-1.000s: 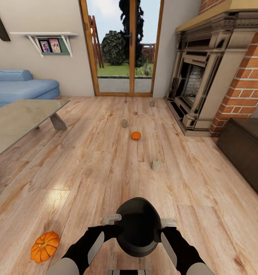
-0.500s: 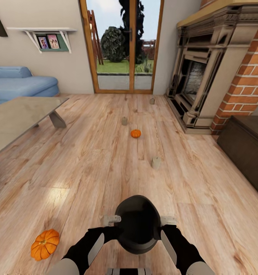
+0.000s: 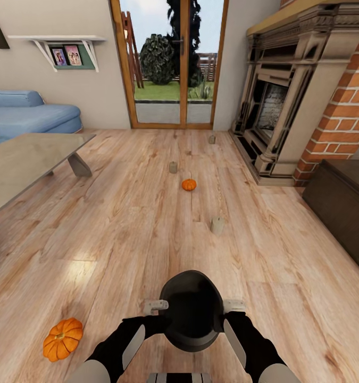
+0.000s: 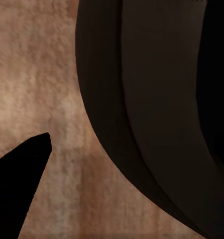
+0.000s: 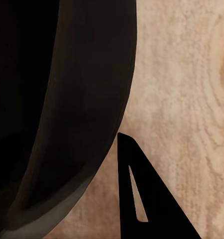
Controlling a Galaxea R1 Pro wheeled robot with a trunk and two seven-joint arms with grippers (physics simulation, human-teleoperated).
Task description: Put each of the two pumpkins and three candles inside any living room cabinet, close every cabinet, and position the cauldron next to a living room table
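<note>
The cauldron [image 3: 192,310] sits between both arms at 6 o'clock and blocks the middle. Ahead, the floor [image 3: 126,223] is wide and open. Small obstacles stand on it: a candle [image 3: 217,226] at 1 o'clock, a pumpkin [image 3: 189,184] and a second candle [image 3: 173,167] at 12. Another pumpkin [image 3: 63,339] lies at 8. The table [image 3: 25,159] closes 10 o'clock, the cabinet [image 3: 341,210] closes 3.

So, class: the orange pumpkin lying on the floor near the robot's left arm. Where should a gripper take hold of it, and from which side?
Grip the near pumpkin across its ribbed body, coming from above. It sits on the open floor, so the top is clear; its round flanks probably suit jaws closing around the middle. The stem looks too small to trust. Both arms are now at the cauldron.
</note>
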